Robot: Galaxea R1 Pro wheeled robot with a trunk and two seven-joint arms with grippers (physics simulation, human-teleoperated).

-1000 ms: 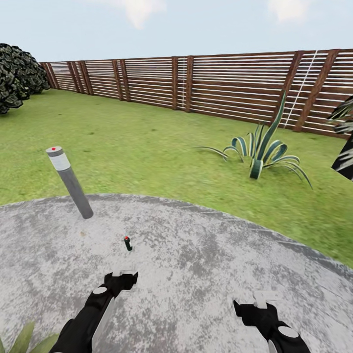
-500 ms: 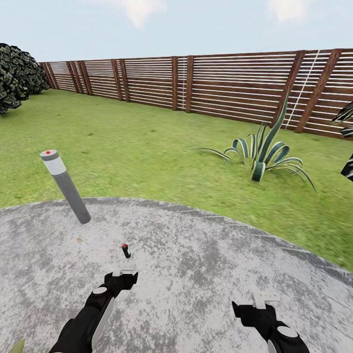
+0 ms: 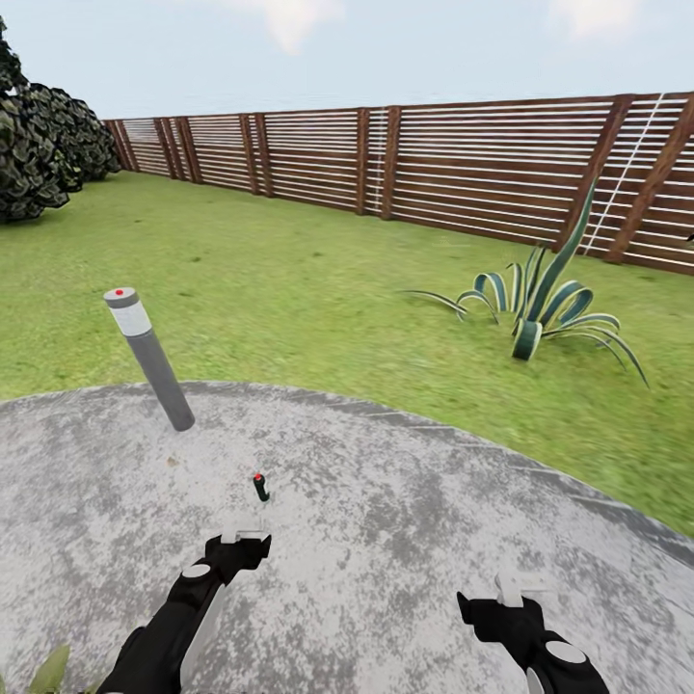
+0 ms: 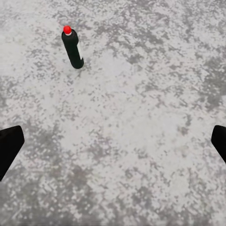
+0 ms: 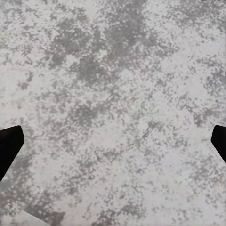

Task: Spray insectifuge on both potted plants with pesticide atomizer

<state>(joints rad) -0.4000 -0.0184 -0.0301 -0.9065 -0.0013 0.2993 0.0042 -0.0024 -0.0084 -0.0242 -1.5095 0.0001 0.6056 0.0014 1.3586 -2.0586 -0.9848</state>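
Note:
A small dark bottle (image 3: pixel 260 488) with a red cap stands upright on the round grey patio (image 3: pixel 405 540), just beyond my left gripper (image 3: pixel 243 533). In the left wrist view the bottle (image 4: pixel 73 48) shows a white label strip; I cannot tell whether it is the pesticide atomizer. The left gripper (image 4: pixel 113 146) is open, its fingers far apart over bare paving. My right gripper (image 3: pixel 511 583) hangs over the patio to the right, also open (image 5: pixel 113 146) and holding nothing. A few pointed green leaves (image 3: pixel 48 670) poke in at the lower left; their pot is hidden.
A grey bollard lamp (image 3: pixel 149 359) with a red dot stands at the patio's far left rim. A spiky striped agave (image 3: pixel 540 308) grows on the lawn (image 3: pixel 289 289) to the right. A slatted brown fence (image 3: pixel 434 164) closes the back, and a dark bush (image 3: pixel 39 145) sits far left.
The view has come slightly closer to the bottle, then swung left, shifting fence, agave and lamp rightward in the picture. Both arms hold the same pose.

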